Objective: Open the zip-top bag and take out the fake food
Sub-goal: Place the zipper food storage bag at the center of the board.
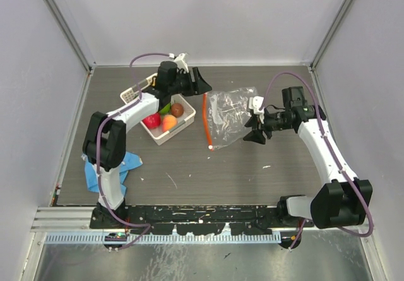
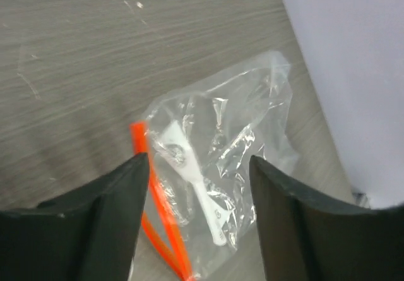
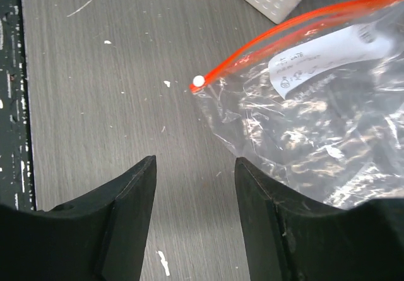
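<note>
Two pincers parted, nothing between the jaws: left gripper [image 1: 201, 82] above the far end of the red zip strip, right gripper [image 1: 255, 132] just beside the right edge of the zip-top bag [image 1: 230, 117]. Lies crumpled on the table between both arms, red zip strip [image 1: 205, 120] toward the basket, white slider bead [image 3: 198, 80] at the near end. Shows a white printed label and no fruit. Fake food [image 1: 169, 123] in the basket, four pieces visible. Likely weighs almost nothing, buckles and skids at a touch, slick film. Best pinched at the stiffer zip strip or a corner, opposite edge pinned by the other pincer.
</note>
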You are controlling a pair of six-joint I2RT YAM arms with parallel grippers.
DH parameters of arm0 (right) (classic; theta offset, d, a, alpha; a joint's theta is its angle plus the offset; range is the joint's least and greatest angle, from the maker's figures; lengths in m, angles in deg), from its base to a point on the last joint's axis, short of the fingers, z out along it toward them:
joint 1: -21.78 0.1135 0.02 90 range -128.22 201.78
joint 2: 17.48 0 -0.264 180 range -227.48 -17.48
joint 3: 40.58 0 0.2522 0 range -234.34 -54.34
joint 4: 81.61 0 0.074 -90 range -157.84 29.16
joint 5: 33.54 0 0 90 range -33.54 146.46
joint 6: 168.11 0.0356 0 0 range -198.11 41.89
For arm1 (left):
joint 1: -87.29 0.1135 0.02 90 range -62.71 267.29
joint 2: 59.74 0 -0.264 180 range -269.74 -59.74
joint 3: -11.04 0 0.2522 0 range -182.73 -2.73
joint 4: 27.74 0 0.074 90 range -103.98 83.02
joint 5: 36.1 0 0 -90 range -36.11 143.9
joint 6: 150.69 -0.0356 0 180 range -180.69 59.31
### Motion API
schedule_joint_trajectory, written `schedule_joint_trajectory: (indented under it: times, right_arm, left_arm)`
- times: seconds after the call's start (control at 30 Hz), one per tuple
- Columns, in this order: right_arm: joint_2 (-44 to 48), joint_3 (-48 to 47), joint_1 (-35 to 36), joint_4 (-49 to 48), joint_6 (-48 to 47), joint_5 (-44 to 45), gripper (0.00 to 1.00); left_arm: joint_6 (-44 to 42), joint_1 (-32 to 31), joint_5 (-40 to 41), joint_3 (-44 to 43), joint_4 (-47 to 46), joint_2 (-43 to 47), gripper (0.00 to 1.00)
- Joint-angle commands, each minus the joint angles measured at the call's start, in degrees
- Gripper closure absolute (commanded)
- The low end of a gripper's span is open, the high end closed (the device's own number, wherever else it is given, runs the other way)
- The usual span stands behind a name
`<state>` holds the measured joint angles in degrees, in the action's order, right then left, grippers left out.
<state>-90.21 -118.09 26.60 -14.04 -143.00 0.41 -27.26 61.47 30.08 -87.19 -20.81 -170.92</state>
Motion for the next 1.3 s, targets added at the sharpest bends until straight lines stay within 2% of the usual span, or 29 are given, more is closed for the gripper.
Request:
schedule_joint_trajectory:
  times: [0.0,0.07,0.1,0.13,0.3,0.4,0.43,0.47,0.57,0.7,0.8,0.97,1.1,1.17,1.27]
  right_arm:
    - [2.5,0.5,-2.1,-3.6,3.2,0.5,0.42]
    - [2.9,0.7,-3.1,-4.4,3.9,0.9,0.40]
    - [3.2,0.9,-3.6,-4.9,4.1,1.1,0.38]
    - [3.7,1.2,-4.2,-5.6,4.7,1.5,0.36]
    - [6.9,2.9,-6.0,-12.4,11.3,5.2,0.26]
    - [8.1,2.3,-6.7,-17.2,19.9,10.0,0.16]
    - [8.4,1.3,-6.9,-17.9,22.2,11.6,0.13]
    - [8.8,0.4,-7.5,-18.7,24.9,13.0,0.03]
    - [11.2,-1.2,-10.5,-23.5,33.8,15.2,0.00]
    - [11.3,-5.6,-11.5,-26.0,48.0,22.4,0.00]
    - [11.8,-8.8,-11.5,-25.4,52.3,23.0,0.00]
    - [10.4,-17.4,-11.5,-19.2,51.6,13.9,0.00]
    - [8.2,-23.3,-11.6,-18.8,58.4,8.7,0.00]
    - [7.4,-25.0,-11.6,-20.3,63.4,8.4,0.00]
    - [7.0,-27.5,-11.6,-20.2,65.7,9.6,0.00]
  left_arm:
    - [-5.4,0.1,8.7,-4.9,5.7,3.9,0.23]
    - [-7.4,0.7,11.2,-2.7,5.5,7.5,0.15]
    - [-8.0,1.3,11.8,-0.8,4.8,9.5,0.03]
    - [-8.3,1.8,11.9,1.4,3.3,11.9,0.01]
    - [-6.5,6.2,5.2,13.9,-0.9,24.3,0.02]
    - [-3.2,9.9,0.1,21.9,-2.5,32.4,0.02]
    - [-2.8,10.9,-0.1,24.5,-2.2,35.1,0.02]
    - [-2.8,11.8,0.3,26.7,-1.1,39.9,0.02]
    - [-4.6,14.0,0.2,30.8,4.9,49.3,0.02]
    - [-8.5,14.6,-0.7,29.3,16.4,58.4,0.02]
    - [-10.5,14.6,-0.9,25.4,24.6,62.6,0.02]
    - [-14.0,14.6,1.3,18.7,35.0,67.4,0.02]
    - [-15.2,14.6,1.4,13.2,40.9,68.6,0.02]
    - [-15.4,14.6,0.8,10.9,42.9,68.7,0.02]
    - [-15.2,14.7,-0.6,9.0,44.1,69.2,0.02]
